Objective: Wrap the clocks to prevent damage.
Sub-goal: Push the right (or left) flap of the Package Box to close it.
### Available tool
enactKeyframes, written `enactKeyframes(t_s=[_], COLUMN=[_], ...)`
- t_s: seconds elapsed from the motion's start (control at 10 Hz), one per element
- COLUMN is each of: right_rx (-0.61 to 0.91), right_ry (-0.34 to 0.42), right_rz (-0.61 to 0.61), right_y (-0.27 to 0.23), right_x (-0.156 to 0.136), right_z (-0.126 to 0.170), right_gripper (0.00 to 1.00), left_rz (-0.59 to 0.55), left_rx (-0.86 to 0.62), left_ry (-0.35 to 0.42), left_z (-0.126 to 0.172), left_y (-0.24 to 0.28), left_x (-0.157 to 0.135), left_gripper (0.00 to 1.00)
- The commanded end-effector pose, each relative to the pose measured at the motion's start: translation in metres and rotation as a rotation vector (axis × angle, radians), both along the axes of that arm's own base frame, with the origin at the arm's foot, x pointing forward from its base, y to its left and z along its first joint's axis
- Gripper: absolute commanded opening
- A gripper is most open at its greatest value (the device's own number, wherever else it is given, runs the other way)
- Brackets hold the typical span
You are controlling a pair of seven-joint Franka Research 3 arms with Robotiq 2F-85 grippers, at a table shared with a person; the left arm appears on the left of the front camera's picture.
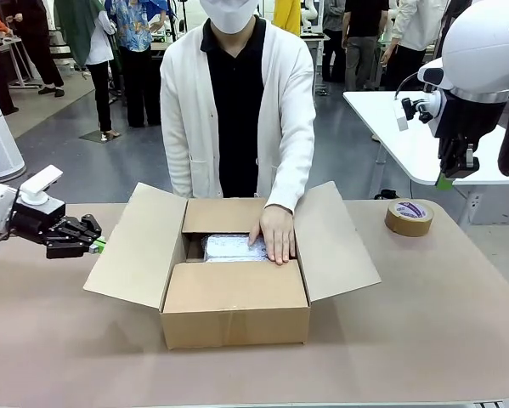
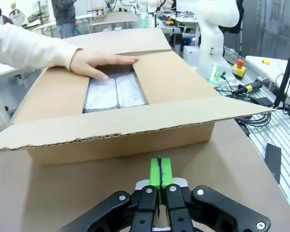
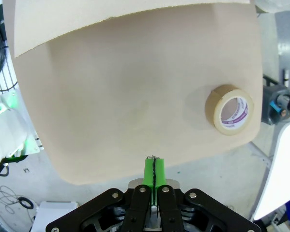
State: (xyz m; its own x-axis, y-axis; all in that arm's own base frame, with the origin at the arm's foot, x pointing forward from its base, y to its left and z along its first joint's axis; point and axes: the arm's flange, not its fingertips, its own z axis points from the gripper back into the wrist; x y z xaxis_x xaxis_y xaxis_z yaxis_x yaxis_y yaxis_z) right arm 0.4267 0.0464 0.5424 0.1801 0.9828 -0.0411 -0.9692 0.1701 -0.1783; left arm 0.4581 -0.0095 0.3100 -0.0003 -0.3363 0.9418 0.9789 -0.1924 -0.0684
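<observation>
1. Front view: the clocks bundle (image 1: 230, 247) is seen inside the cardboard box (image 1: 235, 310), with the person's hand (image 1: 277, 234) laid flat on its right end. No dial can be made out through the wrap.
2. The bundle's outline is cut off by the box's front and back flaps, so its full extent cannot be told.
3. The left pincer (image 1: 97, 246) is held low beside the box's left flap, apart from it. Its green pads are pressed together and nothing is gripped.
4. The right pincer (image 1: 443, 181) is held high over the tabletop's (image 1: 424, 314) right side, pointing down. In the right wrist view its pads are seen closed on each other, empty.
5. Wrap: whitish-silvery, translucent, crinkled. The bundle is flat and rectangular; a seam is seen down its middle in the left wrist view.
6. Box: brown corrugated cardboard, side flaps spread outward.
7. Tape roll (image 1: 409, 217): brown ring, white core with purple print, laid flat near the far right corner.
8. Tabletop: matte beige-brown, rounded corners. Room: grey floor, white tables, people standing farther off.
</observation>
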Motion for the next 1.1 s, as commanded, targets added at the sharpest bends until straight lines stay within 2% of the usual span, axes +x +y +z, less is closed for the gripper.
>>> enactKeyframes(t_s=[0.0,0.7,1.0], right_rx=[-0.003,-0.003,-0.003], right_ry=[0.006,0.006,0.006], right_rz=[-0.001,-0.001,-0.001], right_y=[0.0,0.0,0.0], right_x=[-0.002,-0.002,-0.002], right_z=[0.001,0.001,0.001], right_gripper=[0.01,0.01,0.01], left_rz=[0.001,-0.041,-0.044], left_rx=[-0.051,-0.072,-0.027], left_ry=[-0.04,-0.133,-0.15], left_z=[-0.008,0.051,0.051], left_y=[-0.005,-0.074,-0.113], left_x=[0.005,0.008,0.016], left_gripper=[0.0,0.0,0.0])
